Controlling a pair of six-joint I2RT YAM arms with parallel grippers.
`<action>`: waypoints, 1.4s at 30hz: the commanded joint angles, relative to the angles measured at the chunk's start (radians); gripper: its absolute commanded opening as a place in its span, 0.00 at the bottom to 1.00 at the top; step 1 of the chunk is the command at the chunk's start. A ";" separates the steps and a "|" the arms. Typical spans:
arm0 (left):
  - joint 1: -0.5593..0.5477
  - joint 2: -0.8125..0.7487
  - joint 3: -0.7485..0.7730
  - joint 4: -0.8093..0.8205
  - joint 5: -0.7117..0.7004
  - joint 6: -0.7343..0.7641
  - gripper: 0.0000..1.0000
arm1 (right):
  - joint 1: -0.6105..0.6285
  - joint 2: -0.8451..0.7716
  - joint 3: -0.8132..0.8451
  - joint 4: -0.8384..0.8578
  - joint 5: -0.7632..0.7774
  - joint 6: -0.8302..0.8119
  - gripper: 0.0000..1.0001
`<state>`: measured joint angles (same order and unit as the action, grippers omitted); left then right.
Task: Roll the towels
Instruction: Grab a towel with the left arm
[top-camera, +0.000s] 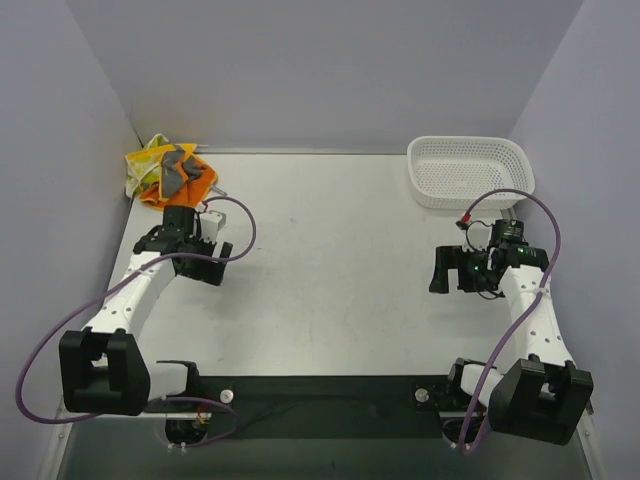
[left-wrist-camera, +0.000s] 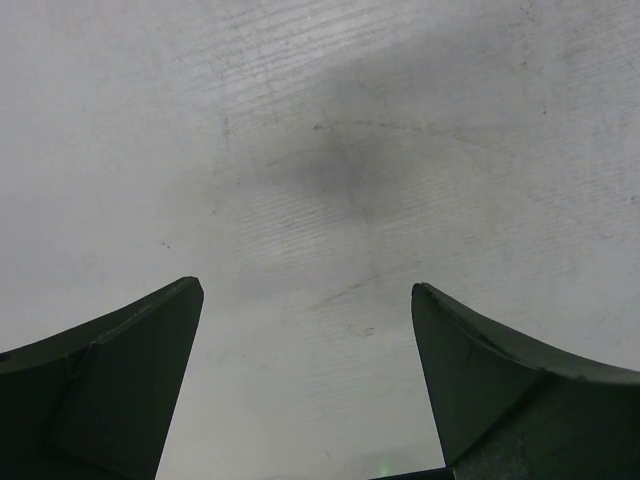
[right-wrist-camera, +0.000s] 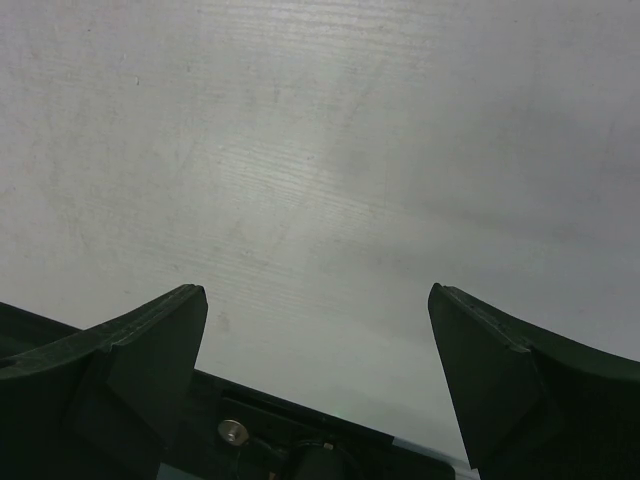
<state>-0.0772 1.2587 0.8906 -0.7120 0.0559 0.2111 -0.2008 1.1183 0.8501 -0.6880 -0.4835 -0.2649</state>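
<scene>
Grey table (top-camera: 330, 290); white mesh basket (top-camera: 470, 170) just beyond the right gripper (right-wrist-camera: 318, 290); orange and yellow towels (top-camera: 168, 172) heaped just beyond the left gripper (left-wrist-camera: 305, 290). Both jaws wide apart, holding nothing. Likely best: pull one towel free, spread flat before rolling

1 white mesh basket (top-camera: 430, 186) is set upright at the far right corner of the pale surface (top-camera: 340, 270), which is faintly scratched and enclosed by 3 plain walls (top-camera: 330, 70).
</scene>
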 joint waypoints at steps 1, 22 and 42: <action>0.001 0.030 0.099 0.033 -0.028 0.027 0.97 | 0.009 -0.021 0.023 -0.010 0.016 0.012 1.00; 0.251 1.008 1.358 -0.101 -0.037 -0.136 0.96 | 0.014 0.012 0.026 -0.008 0.056 0.015 1.00; 0.330 1.230 1.568 -0.093 0.114 -0.223 0.25 | 0.018 0.043 0.029 -0.007 0.092 0.015 1.00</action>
<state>0.2539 2.5271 2.4039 -0.8165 0.0940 -0.0010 -0.1886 1.1568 0.8516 -0.6765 -0.4076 -0.2550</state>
